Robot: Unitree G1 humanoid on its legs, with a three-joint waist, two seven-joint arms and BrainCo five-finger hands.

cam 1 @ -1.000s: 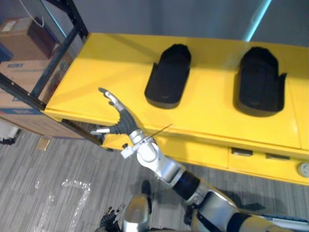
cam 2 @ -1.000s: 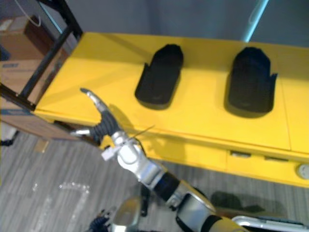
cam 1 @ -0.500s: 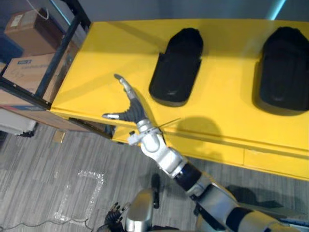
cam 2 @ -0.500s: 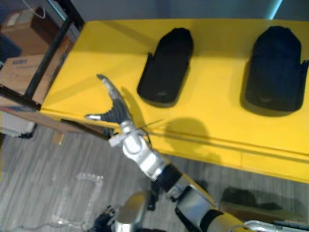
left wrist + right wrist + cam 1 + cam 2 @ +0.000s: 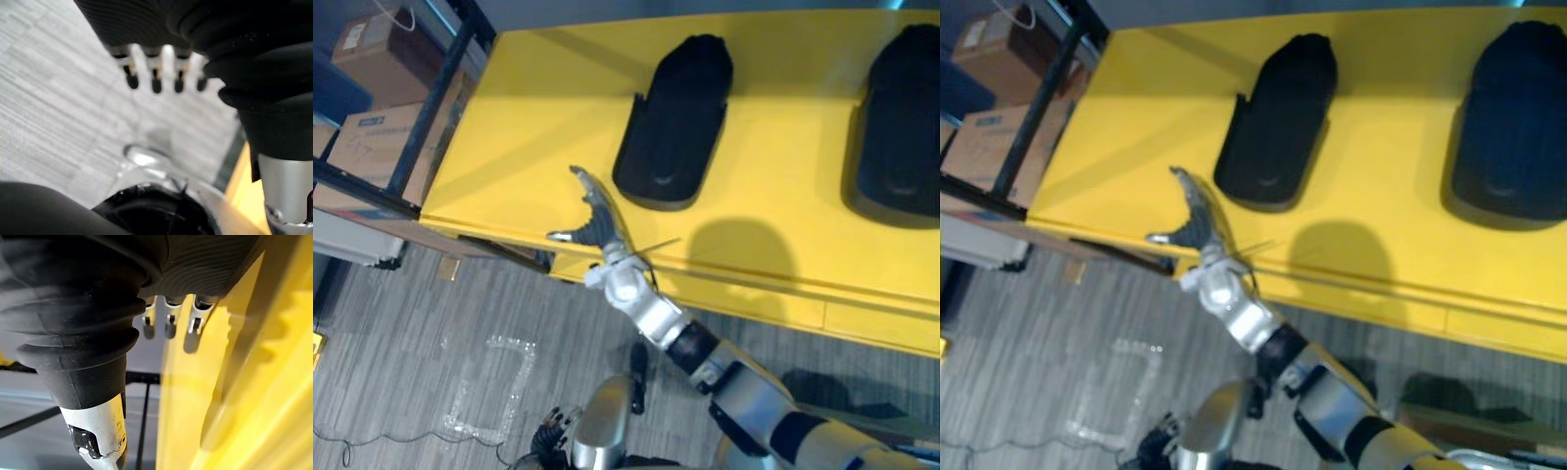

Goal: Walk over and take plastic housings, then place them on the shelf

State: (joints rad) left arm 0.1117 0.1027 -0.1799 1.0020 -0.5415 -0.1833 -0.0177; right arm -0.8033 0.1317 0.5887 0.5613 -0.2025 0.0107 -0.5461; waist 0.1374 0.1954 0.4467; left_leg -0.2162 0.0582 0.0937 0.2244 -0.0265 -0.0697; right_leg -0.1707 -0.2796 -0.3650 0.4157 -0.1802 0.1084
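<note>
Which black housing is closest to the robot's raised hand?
The left housing, just beyond the open right hand; the other housing lies farther right.

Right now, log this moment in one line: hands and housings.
stage: pre-grasp | right robot hand: open, empty, over table front edge, short of left housing | left robot hand: open, above floor | right housing: on table

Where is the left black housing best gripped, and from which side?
Likely across the near, open end of the left black housing, pinching its raised side walls, coming over the front edge of the yellow table. It lies lengthwise, far end domed and smooth; the open right robot hand hovers left of that near end.
</note>
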